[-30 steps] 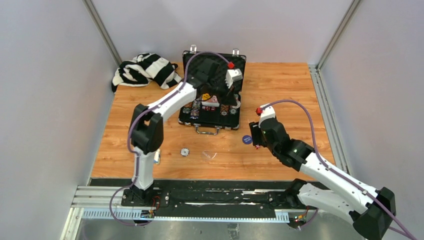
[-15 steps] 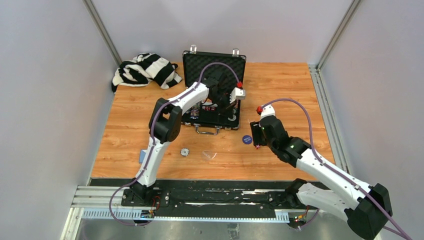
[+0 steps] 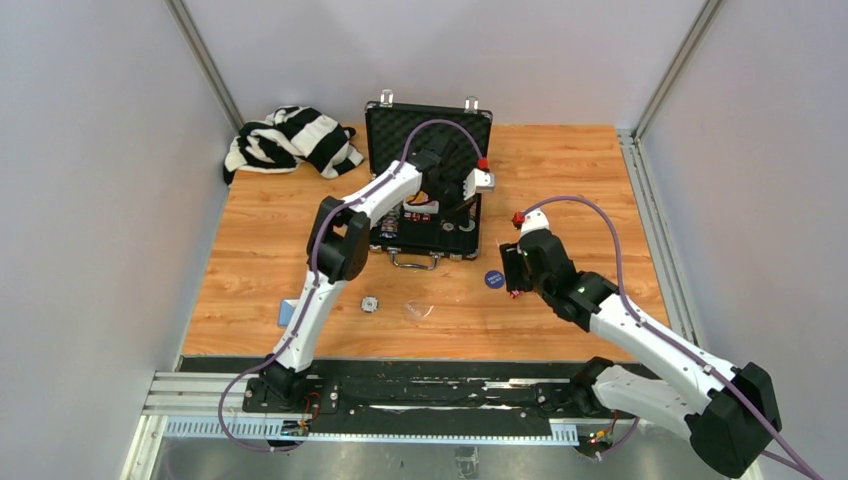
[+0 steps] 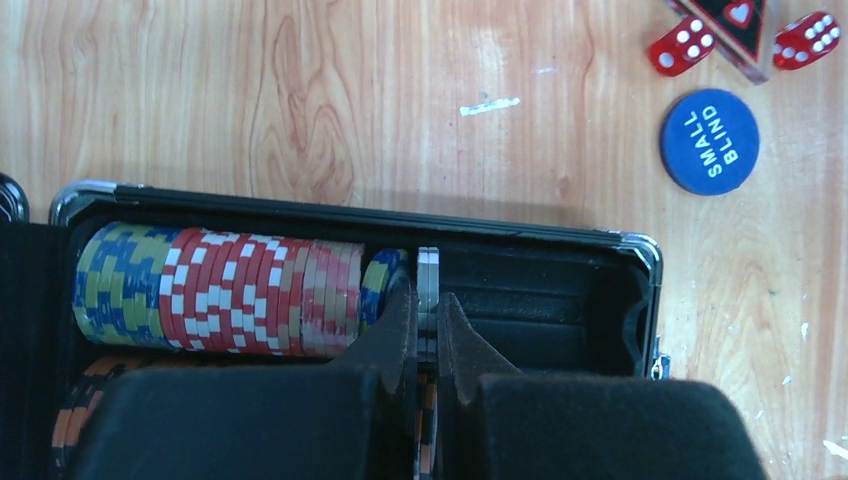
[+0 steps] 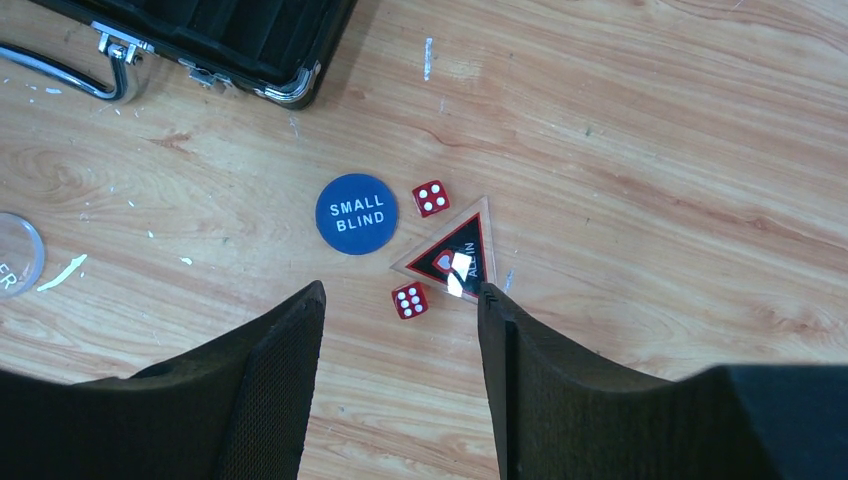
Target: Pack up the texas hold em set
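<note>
- In the top view the left arm covers most of the open black briefcase (image 3: 392, 125), so its contents are hard to make out from there.
- Glare blots the lettering on the triangular marker (image 5: 447, 255). Only "IN" at the end reads clearly.
- A clear round disc (image 5: 12, 255) is cut off by the frame edge and its print is unreadable.
- The left gripper (image 4: 428, 300) reaches down into the briefcase, pinched narrow on a pale poker chip (image 4: 428, 265) standing on edge at the end of the chip row (image 4: 220, 290).
- The right gripper (image 5: 400, 292) hovers over the table beside the briefcase, fingers wide and holding nothing. One red die (image 5: 410, 300) lies under the gap, and a second die (image 5: 431, 197) is just beside the blue button (image 5: 356, 214).
- The blue button reads "SMALL BLIND".
</note>
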### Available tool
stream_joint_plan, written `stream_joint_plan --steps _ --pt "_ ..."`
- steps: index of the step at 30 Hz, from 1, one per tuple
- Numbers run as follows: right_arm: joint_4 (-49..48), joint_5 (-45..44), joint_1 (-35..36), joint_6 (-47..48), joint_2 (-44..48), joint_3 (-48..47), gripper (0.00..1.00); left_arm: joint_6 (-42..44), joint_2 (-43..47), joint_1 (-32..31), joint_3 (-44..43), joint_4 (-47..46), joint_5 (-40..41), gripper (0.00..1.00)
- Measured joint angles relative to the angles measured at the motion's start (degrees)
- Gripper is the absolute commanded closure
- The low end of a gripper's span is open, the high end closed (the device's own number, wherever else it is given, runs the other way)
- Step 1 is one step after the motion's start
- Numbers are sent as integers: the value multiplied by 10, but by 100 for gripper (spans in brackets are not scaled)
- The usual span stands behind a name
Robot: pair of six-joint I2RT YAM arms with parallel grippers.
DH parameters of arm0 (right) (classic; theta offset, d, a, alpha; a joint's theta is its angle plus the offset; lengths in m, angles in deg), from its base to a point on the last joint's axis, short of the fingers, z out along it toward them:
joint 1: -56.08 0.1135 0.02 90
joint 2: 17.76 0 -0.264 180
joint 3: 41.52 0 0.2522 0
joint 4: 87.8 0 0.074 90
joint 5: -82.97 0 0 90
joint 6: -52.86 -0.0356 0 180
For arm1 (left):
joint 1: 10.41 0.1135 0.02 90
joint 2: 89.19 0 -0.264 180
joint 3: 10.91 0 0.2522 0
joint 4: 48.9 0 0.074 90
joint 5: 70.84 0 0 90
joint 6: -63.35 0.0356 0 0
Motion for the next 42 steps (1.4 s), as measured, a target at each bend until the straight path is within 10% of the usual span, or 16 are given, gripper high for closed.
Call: stream_joint_plan --steps 23,42 --pt "-26 43 -30 0 -22 13 42 -45 -9 -2 -11 -1 49 69" --pt "-33 59 -34 0 -23 20 42 -79 -7 -8 -11 -10 76 69"
